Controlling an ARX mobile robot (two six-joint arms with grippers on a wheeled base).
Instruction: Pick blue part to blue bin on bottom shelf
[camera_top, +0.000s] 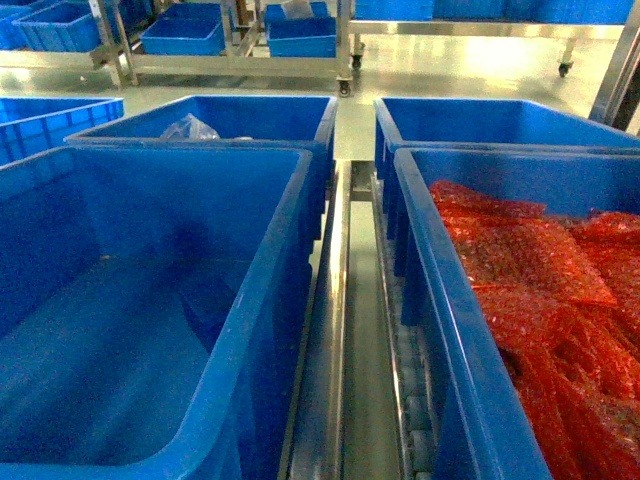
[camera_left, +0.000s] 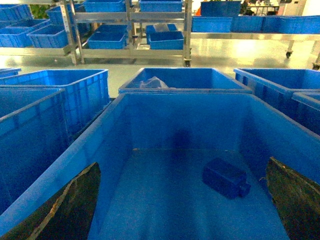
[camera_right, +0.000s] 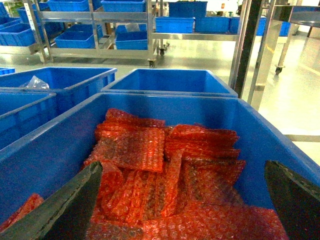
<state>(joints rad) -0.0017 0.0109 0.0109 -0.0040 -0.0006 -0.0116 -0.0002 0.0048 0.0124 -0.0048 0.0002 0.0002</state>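
Note:
The blue part (camera_left: 226, 177), a small dark blue block with a stub at one end, lies on the floor of a large blue bin (camera_left: 120, 107). In the head view it is only a dim dark shape (camera_top: 205, 305) in the left bin (camera_top: 250, 150). My left gripper (camera_left: 182, 210) hangs open above that bin, the part lying ahead and right of centre between the fingers (camera_left: 65, 210). My right gripper (camera_right: 182, 210) is open over red bubble-wrap bags (camera_right: 150, 165), holding nothing. The bins rest on silvery roller rails (camera_top: 415, 410); I cannot tell whether this is the bottom shelf.
A second blue bin (camera_top: 420, 200) on the right holds the red bags (camera_top: 540, 290). Two more blue bins stand behind; the left one (camera_top: 230, 115) holds a clear plastic bag (camera_top: 188, 128). Steel racks with blue bins (camera_top: 185, 35) line the far side of the floor.

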